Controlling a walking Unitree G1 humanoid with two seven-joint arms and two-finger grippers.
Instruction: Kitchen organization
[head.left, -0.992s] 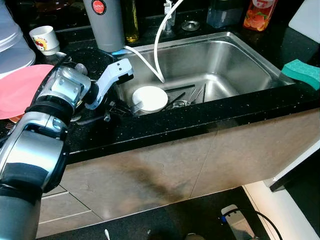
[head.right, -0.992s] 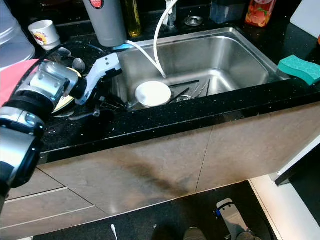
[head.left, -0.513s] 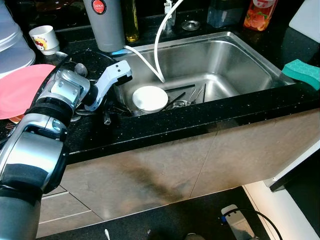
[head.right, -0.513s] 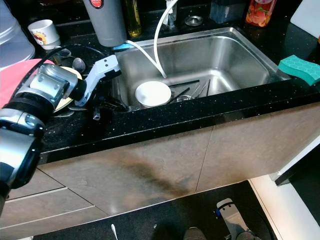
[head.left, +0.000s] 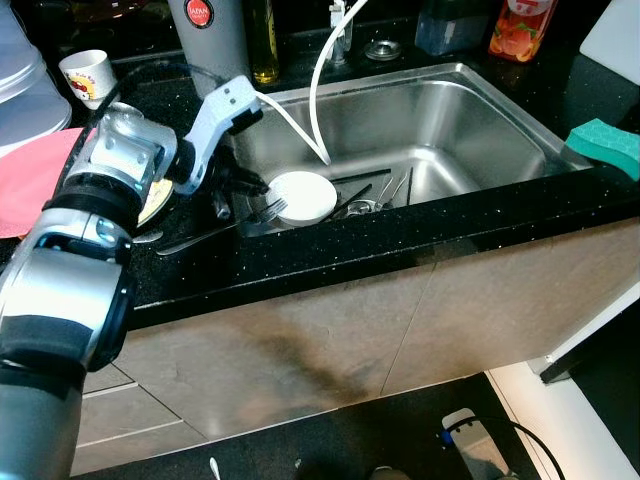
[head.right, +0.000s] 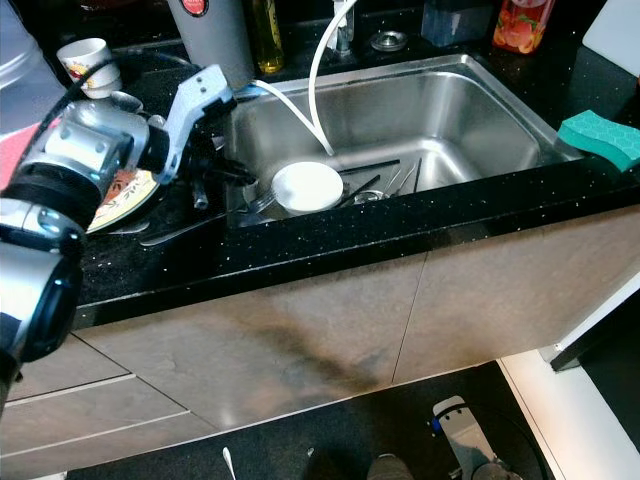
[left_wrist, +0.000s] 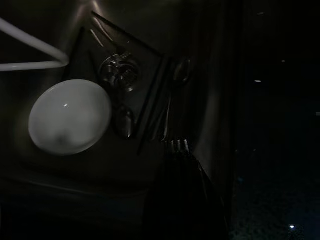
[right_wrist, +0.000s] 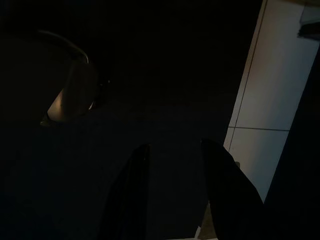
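My left gripper (head.left: 222, 200) hovers at the sink's left rim, just above the black counter. A silver fork (head.left: 225, 230) slants under it, tines toward the sink. In the left wrist view the fork's tines (left_wrist: 178, 145) poke out past the dark fingers, which are above it. A white bowl (head.left: 303, 196) sits upright in the steel sink (head.left: 470, 120), beside chopsticks and cutlery (head.left: 385, 190). My right gripper (right_wrist: 172, 150) hangs idle over floor tiles, fingers apart.
A white hose (head.left: 315, 100) loops down into the sink. On the counter to the left are a patterned plate (head.right: 120, 195), a pink plate (head.left: 30, 180), a cup (head.left: 82, 75) and a grey flask (head.left: 210, 40). A green sponge (head.left: 605, 142) lies at the right.
My left gripper has lifted off the counter and moved back along the sink's left rim. The fork has shifted, so its tines now reach the sink's edge.
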